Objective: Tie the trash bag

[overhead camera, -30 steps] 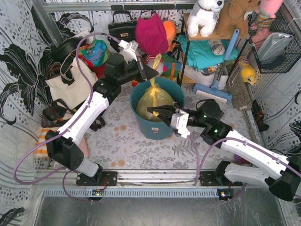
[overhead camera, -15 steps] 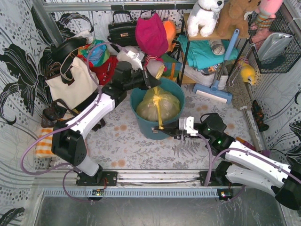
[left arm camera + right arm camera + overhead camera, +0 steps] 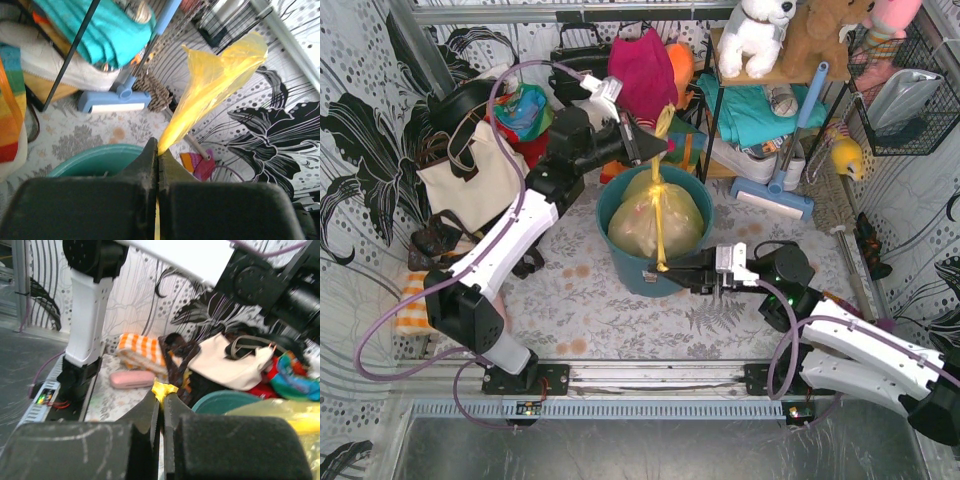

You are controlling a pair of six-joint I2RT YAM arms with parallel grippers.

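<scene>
I work in a mocked-up household storage corner set inside a robot cell. Beyond my left gripper [image 3: 650,152] stand a shelf rack [image 3: 712,100] with plush toys [image 3: 757,30], a floor sweeper [image 3: 772,196] and handbags [image 3: 578,60]. Flower-patterned panels [image 3: 360,120] wall it in. Behind my right gripper [image 3: 665,272], a metal rail [image 3: 650,375] carries the arm bases.

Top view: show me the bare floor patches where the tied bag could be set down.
Bare mat lies in front of the bucket and left of it, beside the left arm. A smaller patch sits between the bucket and the floor sweeper. The back is crowded: tote bag, black handbag, shelf.
</scene>
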